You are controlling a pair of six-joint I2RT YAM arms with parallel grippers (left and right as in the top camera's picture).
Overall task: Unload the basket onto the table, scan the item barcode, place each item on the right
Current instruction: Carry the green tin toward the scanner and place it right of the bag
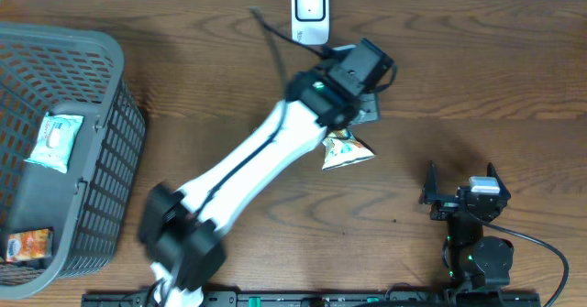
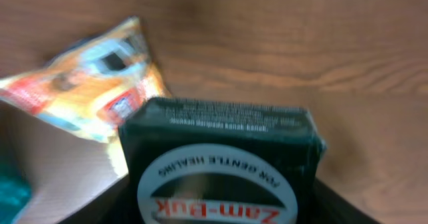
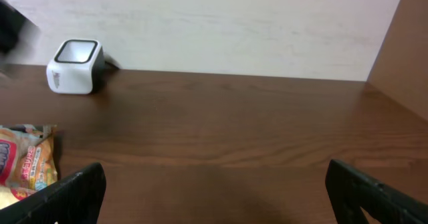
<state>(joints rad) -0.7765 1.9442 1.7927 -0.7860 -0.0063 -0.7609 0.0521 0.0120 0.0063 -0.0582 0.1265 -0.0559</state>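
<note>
Lighting even, shadows soft. Overhead: left arm (image 1: 261, 151) blurred. Left wrist view soft, dark box (image 2: 221, 160) in focus.

Just right of the scanner (image 1: 310, 12), the left gripper (image 1: 367, 101) is hanging with the green box (image 2: 221, 164) clamped. Its arm (image 1: 257, 160) is slanting away to the scanner's near left, blocking that side for you. The snack pouch (image 1: 346, 151) is lying nearer you than the scanner. Farther right, bare table (image 1: 495, 87) is offering you passage. The basket (image 1: 101, 160) is walling off the far left.
</note>
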